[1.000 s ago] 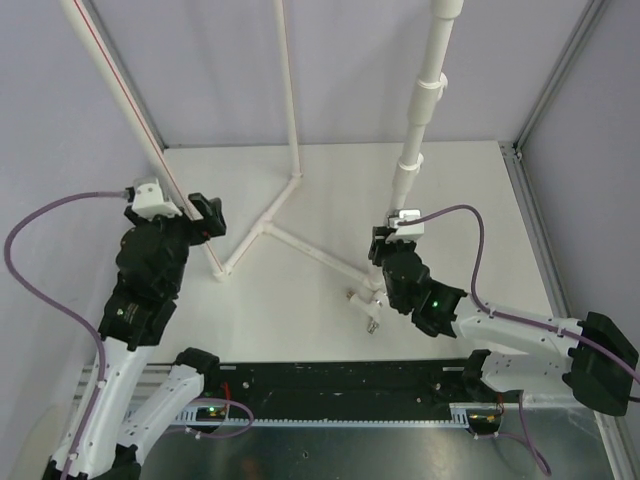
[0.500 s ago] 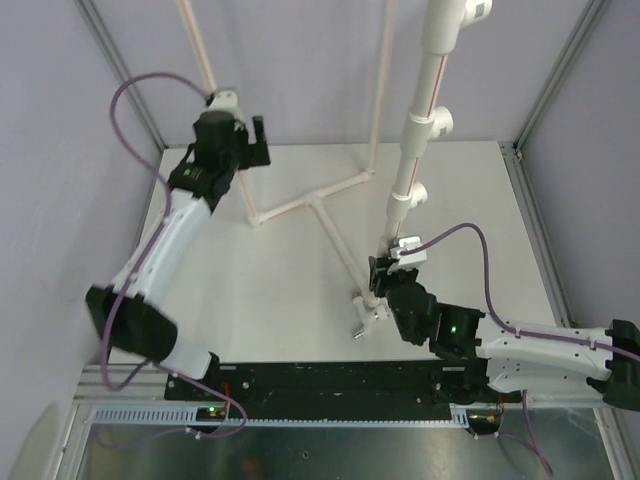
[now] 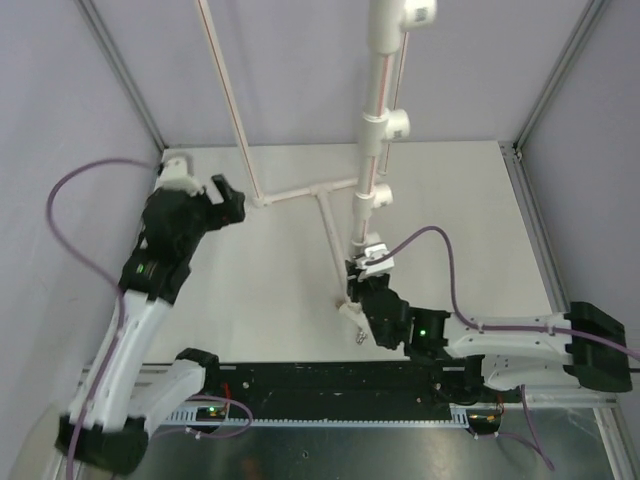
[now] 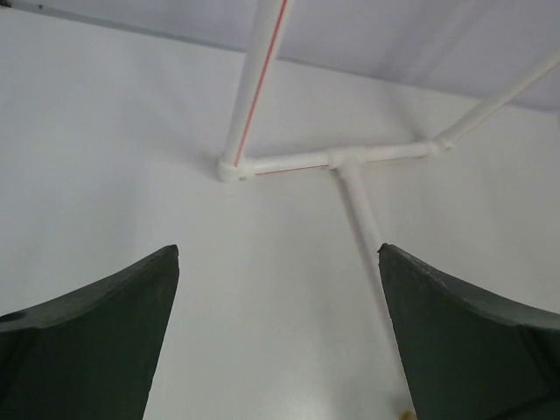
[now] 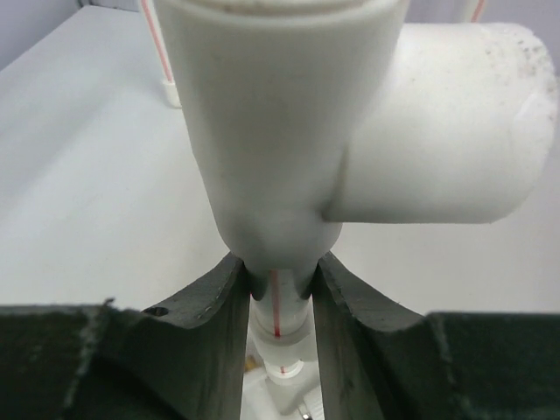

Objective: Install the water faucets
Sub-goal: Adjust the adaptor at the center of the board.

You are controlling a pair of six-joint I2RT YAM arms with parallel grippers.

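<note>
The white pipe frame (image 3: 375,110) stands upright, with side sockets (image 3: 397,125) on its thick post. My right gripper (image 3: 360,277) is shut on that post low down. In the right wrist view its fingers (image 5: 219,297) pinch the pipe (image 5: 278,308) just under a tee socket (image 5: 437,122). One small white water faucet (image 3: 352,320) with a metal end lies on the table at the post's foot, left of the right gripper. My left gripper (image 3: 230,200) hangs open and holds nothing, left of the frame's floor pipes (image 4: 297,162).
Thin pipes with a red line (image 3: 225,80) rise at the back left, and a floor pipe (image 3: 330,235) runs toward the post. Purple walls and metal corner struts (image 3: 545,90) close the table in. A black rail (image 3: 330,385) runs along the near edge.
The pipe frame has swung to the left with the right gripper on it. The right jaws have closed tighter. The left arm came back from the far wall and lower.
</note>
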